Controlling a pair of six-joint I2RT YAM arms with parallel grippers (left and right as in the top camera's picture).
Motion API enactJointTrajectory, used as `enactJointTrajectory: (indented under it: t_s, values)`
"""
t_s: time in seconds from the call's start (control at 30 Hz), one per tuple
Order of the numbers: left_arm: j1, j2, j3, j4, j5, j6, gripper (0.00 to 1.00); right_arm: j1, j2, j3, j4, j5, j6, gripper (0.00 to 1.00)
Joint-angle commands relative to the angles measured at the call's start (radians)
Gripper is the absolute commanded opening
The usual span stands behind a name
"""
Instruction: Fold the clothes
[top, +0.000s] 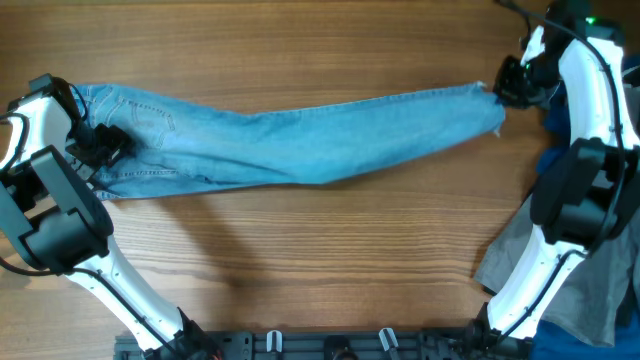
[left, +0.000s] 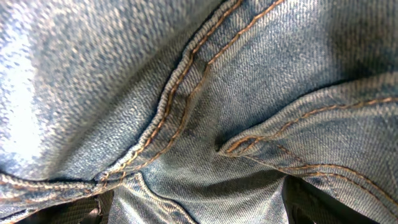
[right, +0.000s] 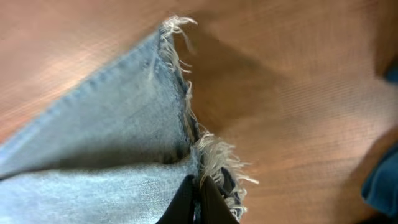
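Frayed jeans hem (right: 217, 155) (stringy, pale) looks pinched by right gripper (right: 198, 185).

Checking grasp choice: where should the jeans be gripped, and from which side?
Grip the frayed hem from the right end of the table, where the right gripper is shut on it: the jeans lie stretched lengthwise, and that thin edge sits free.

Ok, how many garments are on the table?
3: jeans across the middle, a grey garment at the near right, a dark blue garment beyond it. More may be hidden at that edge.
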Motion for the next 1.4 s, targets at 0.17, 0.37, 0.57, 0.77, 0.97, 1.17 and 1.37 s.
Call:
enactJointTrajectory:
  t_s: [0.17, 0.37, 0.57, 0.77, 0.97, 1.17, 1.37]
  values:
    - [0.015, 0.079, -0.005, 0.039, -0.016, 0.010, 0.88, -0.023, -0.012, 0.019, 0.053, -0.034, 0.001, 0.04]
    - [0.015, 0.079, -0.005, 0.040, -0.016, 0.010, 0.88, -0.037, -0.062, 0.020, -0.089, -0.031, 0.003, 0.04]
    - [0.015, 0.079, -0.005, 0.039, -0.016, 0.009, 0.88, -0.057, -0.151, 0.020, -0.094, 0.045, 0.004, 0.04]
    - [0.015, 0.079, -0.005, 0.040, -0.016, 0.009, 0.88, -0.053, -0.155, 0.016, -0.126, 0.042, 0.000, 0.08]
    - [0.015, 0.079, -0.005, 0.040, -0.016, 0.009, 0.88, -0.053, -0.144, 0.016, -0.121, 0.037, 0.002, 0.12]
    - [0.015, 0.079, -0.005, 0.040, -0.016, 0.010, 0.88, -0.053, -0.141, 0.016, -0.119, 0.037, -0.016, 0.19]
    - [0.015, 0.079, -0.005, 0.040, -0.016, 0.009, 0.88, -0.040, -0.138, 0.000, -0.115, 0.037, -0.055, 0.50]
